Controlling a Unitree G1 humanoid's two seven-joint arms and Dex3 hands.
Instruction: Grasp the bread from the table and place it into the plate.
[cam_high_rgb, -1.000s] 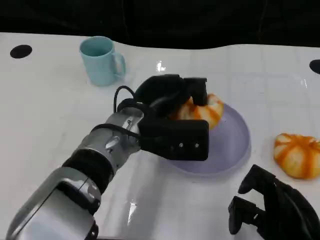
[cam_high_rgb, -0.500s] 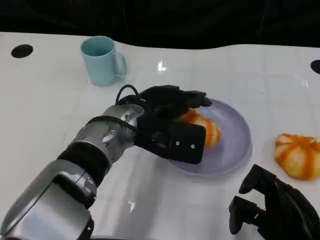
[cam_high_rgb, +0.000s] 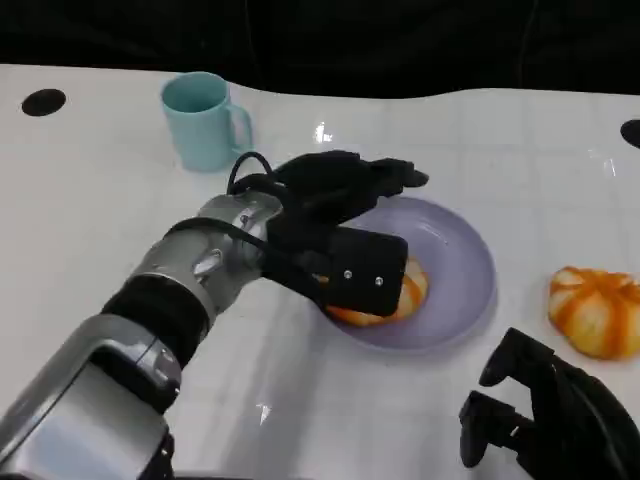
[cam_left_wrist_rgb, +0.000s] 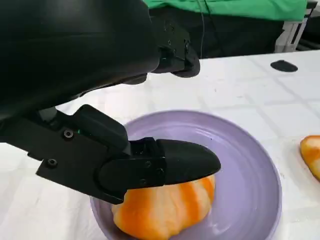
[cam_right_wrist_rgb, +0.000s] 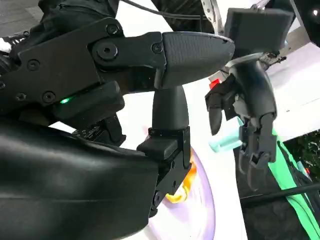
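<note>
1. The left robot hand (cam_high_rgb: 335, 235) is positioned over the near-left part of the plate (cam_high_rgb: 470, 270). Its fingers (cam_high_rgb: 385, 180) are extended toward the far side, and its thumb (cam_left_wrist_rgb: 170, 162) is seen in the left wrist view lying across the top of the bread (cam_high_rgb: 395, 300).
2. Whether the thumb touches the crust or merely hangs just above it cannot be determined. No finger is seen curled beneath the bread, and the fingers stand apart, so the left robot hand is judged open, with nothing gripped.
3. The bread is located inside the plate, resting on the plate's near-left floor, partly hidden under the palm in the head view.
4. The step in hand is judged to be the release at the end of placement. The bread is already set in the plate, so the task is considered close to complete.
5. The next move calls for the left robot hand to be lifted clear, with no drag on the bread and no contact with the plate's rim.
6. The right robot hand (cam_high_rgb: 545, 420) is held low at the near-right edge of the counter (cam_high_rgb: 90, 220), fingers loosely curled and holding nothing; open or closed cannot be told.
7. A second bread (cam_high_rgb: 592, 310) lies on the counter beside the plate. A blue mug (cam_high_rgb: 205, 122) stands farther back, well apart.
</note>
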